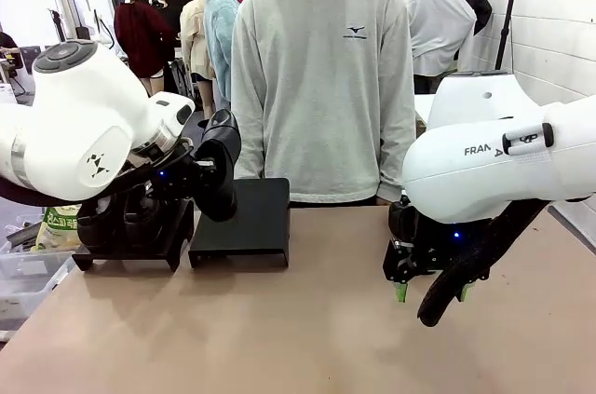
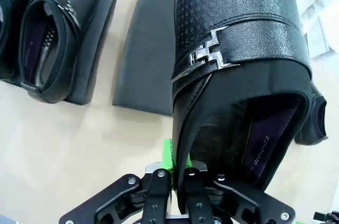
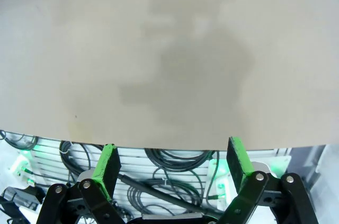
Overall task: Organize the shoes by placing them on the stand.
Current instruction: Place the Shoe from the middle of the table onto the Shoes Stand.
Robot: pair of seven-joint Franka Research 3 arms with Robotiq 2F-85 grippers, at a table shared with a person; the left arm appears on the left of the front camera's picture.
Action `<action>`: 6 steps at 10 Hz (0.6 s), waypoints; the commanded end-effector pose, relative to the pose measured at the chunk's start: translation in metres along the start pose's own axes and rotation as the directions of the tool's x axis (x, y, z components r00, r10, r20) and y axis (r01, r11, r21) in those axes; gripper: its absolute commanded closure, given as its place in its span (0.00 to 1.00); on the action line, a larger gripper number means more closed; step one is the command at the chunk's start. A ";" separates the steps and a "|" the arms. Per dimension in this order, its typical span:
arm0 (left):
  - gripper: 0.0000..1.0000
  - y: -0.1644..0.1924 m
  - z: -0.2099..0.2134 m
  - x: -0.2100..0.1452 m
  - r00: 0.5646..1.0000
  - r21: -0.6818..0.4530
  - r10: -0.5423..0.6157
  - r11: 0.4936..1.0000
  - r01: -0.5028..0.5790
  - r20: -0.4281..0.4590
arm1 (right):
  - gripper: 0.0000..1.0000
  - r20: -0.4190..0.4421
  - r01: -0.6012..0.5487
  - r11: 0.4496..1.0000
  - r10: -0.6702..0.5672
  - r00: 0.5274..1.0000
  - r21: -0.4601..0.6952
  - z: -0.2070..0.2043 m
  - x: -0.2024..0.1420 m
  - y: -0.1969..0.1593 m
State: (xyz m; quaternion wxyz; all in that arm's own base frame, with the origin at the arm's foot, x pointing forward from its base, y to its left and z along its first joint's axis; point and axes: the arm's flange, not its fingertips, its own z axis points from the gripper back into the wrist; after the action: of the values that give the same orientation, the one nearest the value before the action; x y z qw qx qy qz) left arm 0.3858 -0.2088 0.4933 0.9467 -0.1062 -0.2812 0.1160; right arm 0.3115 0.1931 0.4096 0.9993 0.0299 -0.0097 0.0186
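Two shoes [image 2: 47, 38] sat on the upper-left stand [image 2: 87, 75]; left gripper [image 2: 177, 179] pinched a third shoe [image 2: 238, 75] near the bare stand [image 2: 148, 60]; right gripper [image 3: 175, 163] gaped, idle.

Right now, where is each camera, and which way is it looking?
Front: between the left arm and right arm, which both show, looking across the table at the person.
Left wrist: on the left arm, looking along the left tool at the shoe it grips and the empty stand beyond.
Right wrist: on the right arm, looking past the open right tool at the table and cables.
Shared: front and left wrist both show that shoe and stand.
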 end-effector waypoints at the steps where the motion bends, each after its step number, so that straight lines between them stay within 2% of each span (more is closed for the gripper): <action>1: 1.00 0.001 0.002 0.002 1.000 -0.006 0.006 1.000 -0.006 0.009 | 0.00 -0.007 -0.004 1.000 0.004 1.000 0.010 0.001 0.000 0.000; 2: 1.00 0.010 0.000 0.002 0.998 0.059 0.021 0.998 -0.024 0.053 | 0.00 -0.007 -0.004 1.000 0.004 1.000 0.010 0.001 0.000 0.000; 4: 1.00 0.016 -0.016 0.012 0.996 0.110 -0.004 0.994 -0.006 0.090 | 0.00 -0.007 -0.004 1.000 0.004 1.000 0.010 0.001 0.000 0.000; 6: 1.00 0.021 -0.037 0.023 1.000 0.148 -0.016 0.989 0.016 -0.001 | 0.00 -0.007 -0.004 1.000 0.004 1.000 0.010 0.001 0.000 0.000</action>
State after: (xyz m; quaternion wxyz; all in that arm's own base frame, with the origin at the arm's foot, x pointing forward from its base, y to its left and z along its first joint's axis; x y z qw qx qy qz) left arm 0.4064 -0.1769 0.4715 0.9508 -0.0484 -0.2792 0.1255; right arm 0.3115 0.1932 0.4096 0.9993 0.0299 -0.0098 0.0186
